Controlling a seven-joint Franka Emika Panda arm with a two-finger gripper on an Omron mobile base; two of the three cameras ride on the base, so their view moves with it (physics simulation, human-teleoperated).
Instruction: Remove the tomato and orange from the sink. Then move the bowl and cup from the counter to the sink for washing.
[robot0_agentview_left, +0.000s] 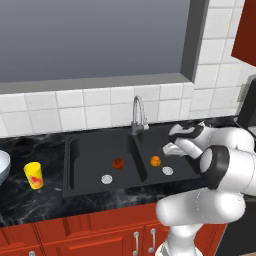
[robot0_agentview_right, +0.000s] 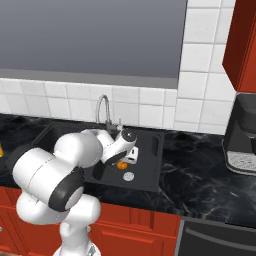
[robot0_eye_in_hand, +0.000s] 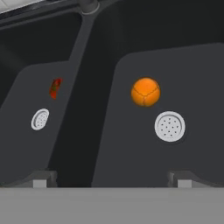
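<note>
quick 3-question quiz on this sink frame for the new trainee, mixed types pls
1. True or false: the orange and tomato lie in the same basin of the sink.
2. The cup stands: A) in the sink, B) on the counter left of the sink, C) by the faucet.
3. Fill in: the gripper hangs over the basin with the ___, jaws ___.

Key:
1. False; a divider separates them.
2. B
3. orange; open
</note>
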